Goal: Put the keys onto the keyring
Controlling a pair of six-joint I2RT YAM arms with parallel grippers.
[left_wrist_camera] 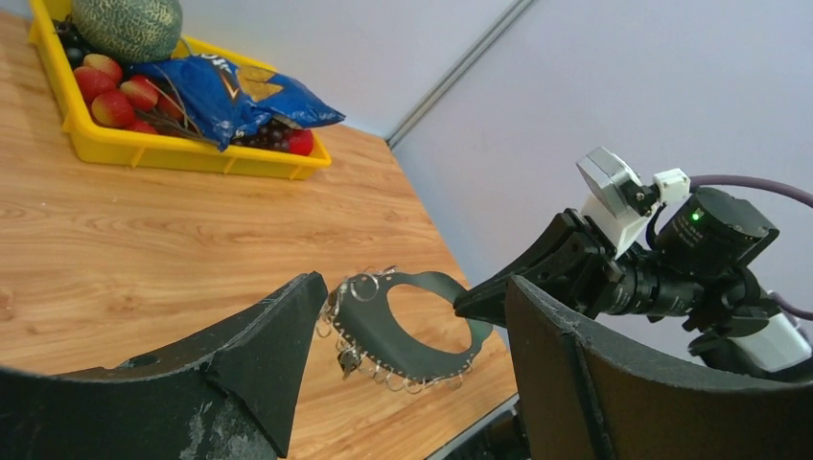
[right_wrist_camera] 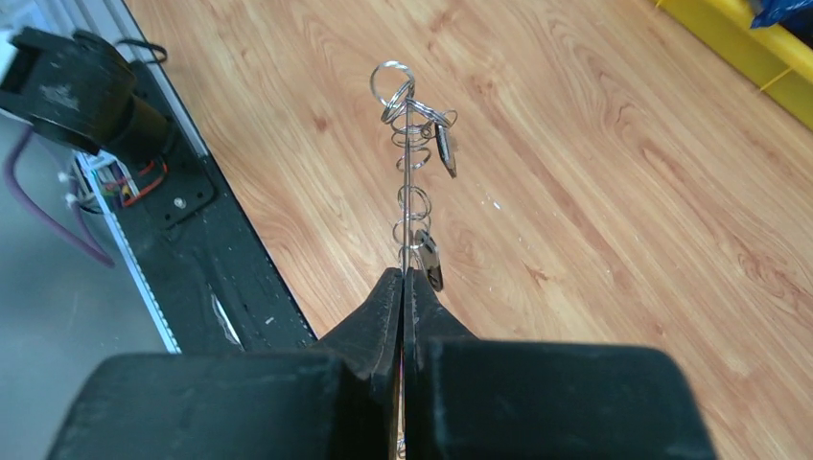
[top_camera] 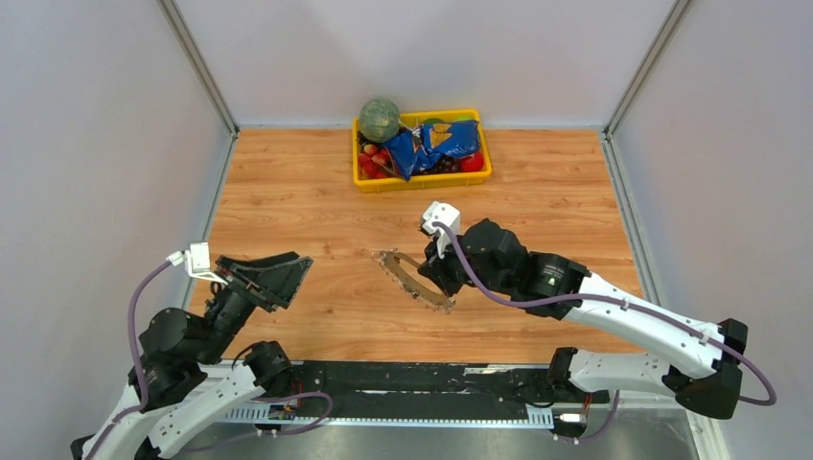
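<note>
Right gripper (right_wrist_camera: 404, 280), keyring (left_wrist_camera: 383, 335); melon (top_camera: 380, 120) in tray (top_camera: 422, 179)

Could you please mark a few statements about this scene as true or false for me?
1. The right tool is shut on the keyring. True.
2. The left tool grips a key. False: it is open and empty.
3. The keyring lies in the yellow tray. False: the right tool holds it over the middle of the table, well short of the tray.
4. Black-headed keys hang from the keyring. True.
5. A melon sits in the yellow tray. True.
</note>
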